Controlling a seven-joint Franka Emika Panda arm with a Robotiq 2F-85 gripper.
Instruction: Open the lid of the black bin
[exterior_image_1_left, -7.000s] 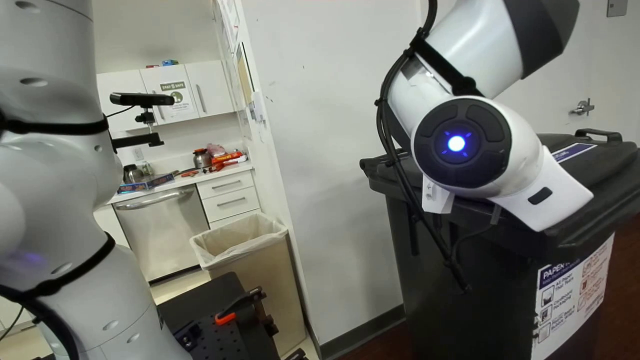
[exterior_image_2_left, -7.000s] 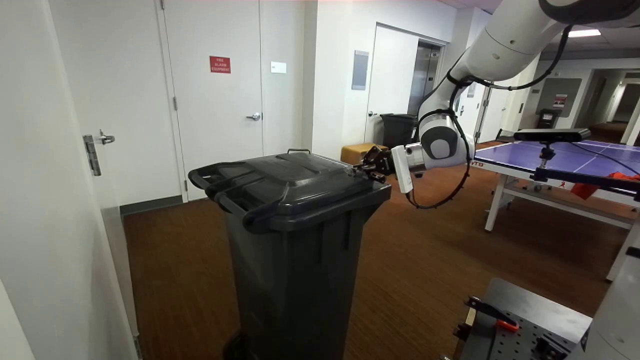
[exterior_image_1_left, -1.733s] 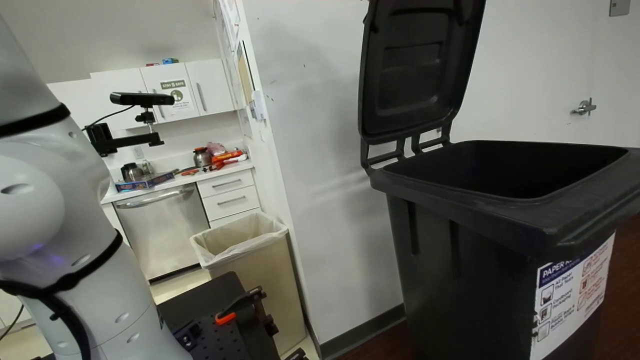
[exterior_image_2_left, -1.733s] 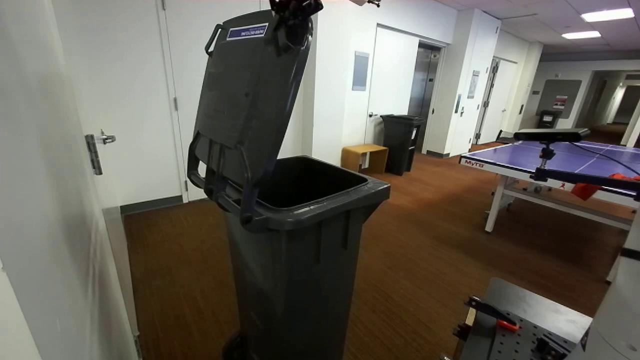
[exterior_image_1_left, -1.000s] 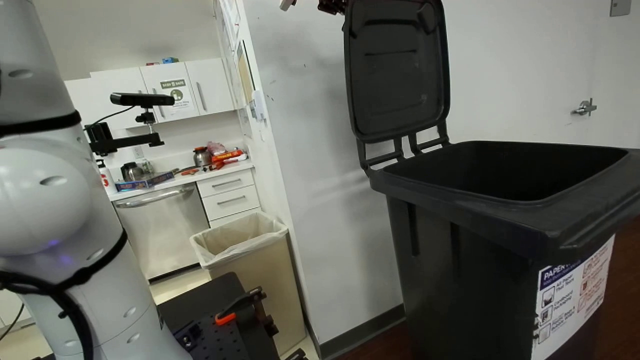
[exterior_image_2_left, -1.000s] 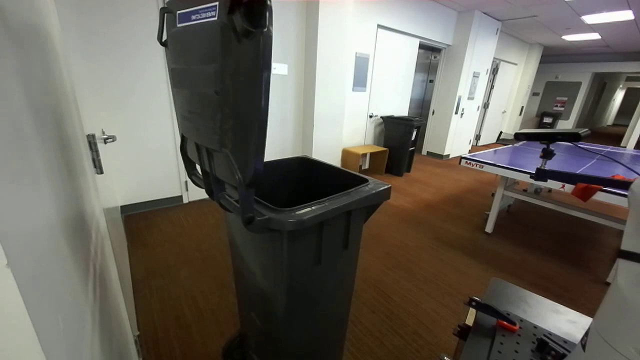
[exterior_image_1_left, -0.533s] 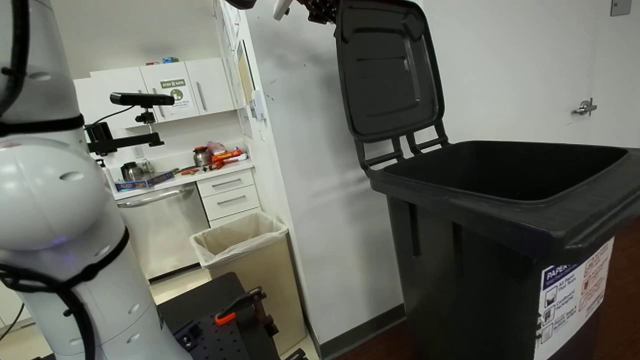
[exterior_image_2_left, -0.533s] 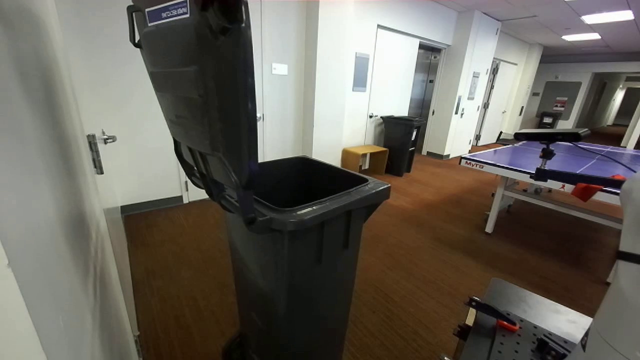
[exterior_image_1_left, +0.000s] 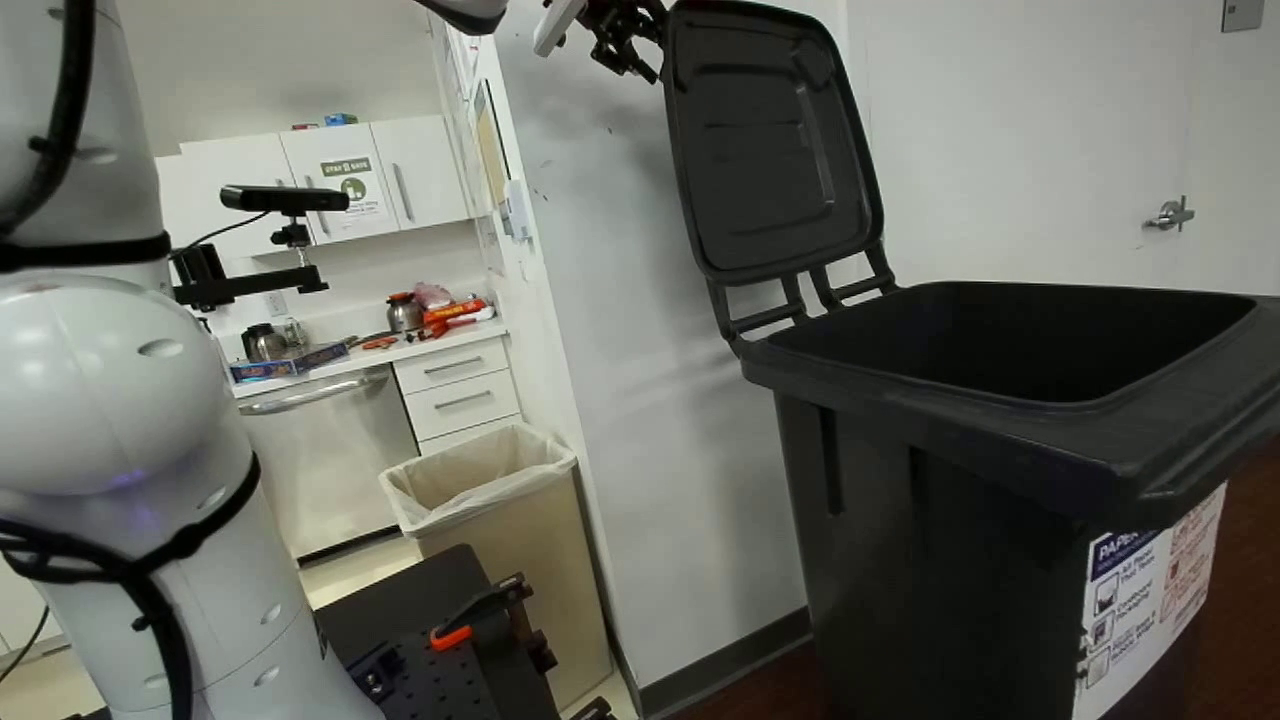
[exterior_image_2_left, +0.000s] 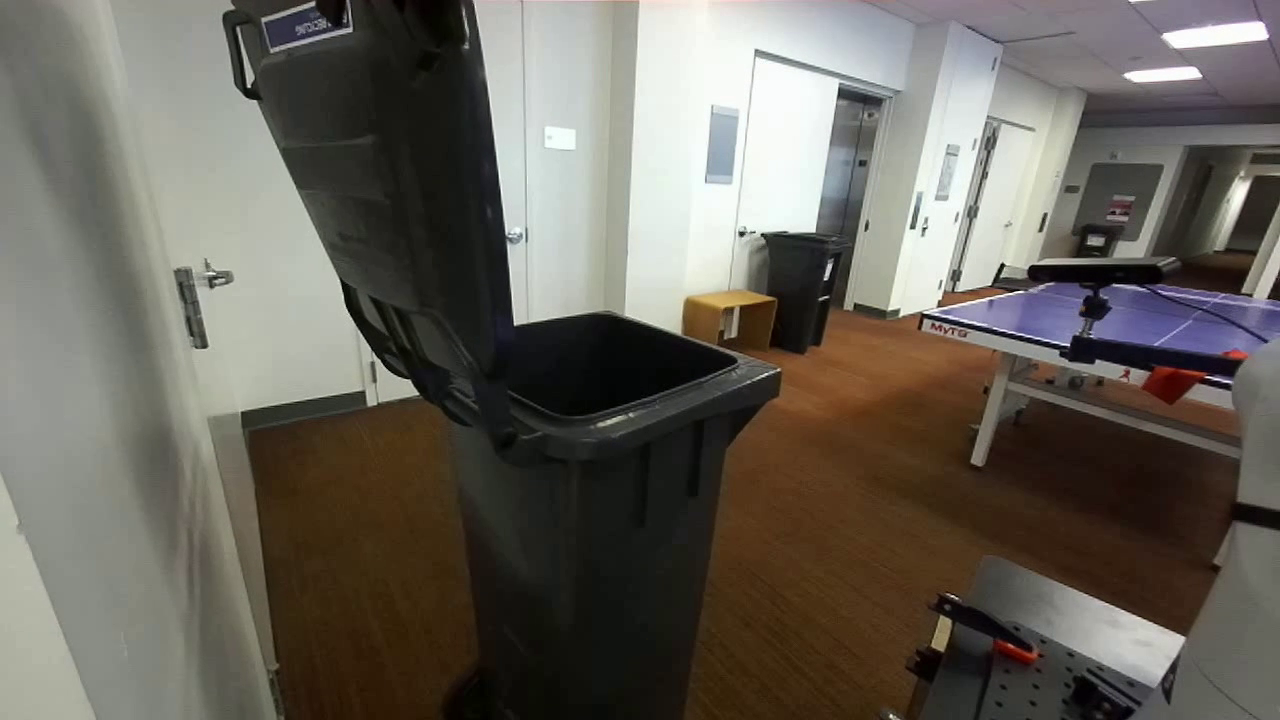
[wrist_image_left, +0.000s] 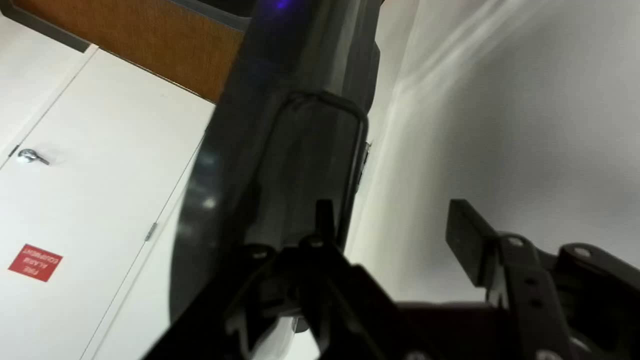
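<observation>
The lid (exterior_image_1_left: 775, 160) of the black bin (exterior_image_1_left: 950, 520) stands raised on its hinges and leans back past upright. In both exterior views the bin's dark inside is uncovered. My gripper (exterior_image_1_left: 628, 40) is high up at the lid's outer edge, cut off by the top of the picture. In the wrist view the gripper (wrist_image_left: 394, 220) is open, its fingers wide apart with mostly pale wall behind the gap. One finger (wrist_image_left: 325, 217) overlaps the dark lid (wrist_image_left: 305, 150); whether it touches I cannot tell.
A white wall (exterior_image_1_left: 640, 350) rises behind the lid. The beige bin (exterior_image_1_left: 520, 560) stands near the arm's base. A dark perforated mounting plate (exterior_image_2_left: 1060, 640) lies beside the base. Farther off are a purple ping-pong table (exterior_image_2_left: 1100, 320) and a yellow stool (exterior_image_2_left: 728, 300).
Seven seconds ago the lid lay flat on the bin; it has swung up and over backward, tilting slightly further in the last half second. My gripper has risen with it and its fingers now show spread.
</observation>
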